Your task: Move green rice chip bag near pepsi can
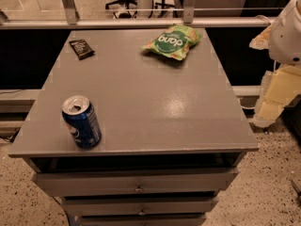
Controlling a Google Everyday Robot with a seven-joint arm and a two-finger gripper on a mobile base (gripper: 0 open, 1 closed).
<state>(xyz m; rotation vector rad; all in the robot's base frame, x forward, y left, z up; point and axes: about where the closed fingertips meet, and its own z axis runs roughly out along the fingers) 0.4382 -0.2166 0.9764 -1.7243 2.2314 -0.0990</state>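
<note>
Your claw (276, 95) hangs at 3 o'clock, fully open. The 1 o'clock green rice chip bag (172, 42) may slip, or topple the 7 o'clock pepsi can (82, 122).

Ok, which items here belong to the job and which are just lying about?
Job: green rice chip bag, at the far edge of the table; pepsi can, near left corner; gripper, beyond the table's right edge.
Lying about: small black packet, far left corner.
</note>
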